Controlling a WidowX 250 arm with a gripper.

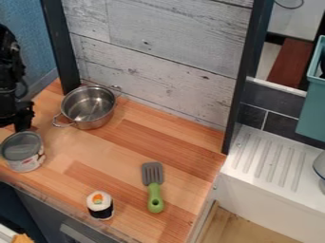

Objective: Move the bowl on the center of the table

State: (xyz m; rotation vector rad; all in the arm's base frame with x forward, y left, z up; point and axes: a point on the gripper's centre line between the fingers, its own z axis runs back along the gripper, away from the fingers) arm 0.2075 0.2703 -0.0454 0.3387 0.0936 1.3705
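A round metal bowl with two small side handles, like a little pot [89,107], stands upright at the back left of the wooden table, close to the grey plank wall. Its inside shows no contents. My black gripper [23,124] hangs at the left edge of the view, to the left of the bowl and apart from it, just above and behind an opened can.
The can [24,152] stands at the table's left. A green-handled spatula [153,187] lies right of centre, with a sushi-like toy [100,205] near the front edge. A white ribbed drainboard [270,159] adjoins at right.
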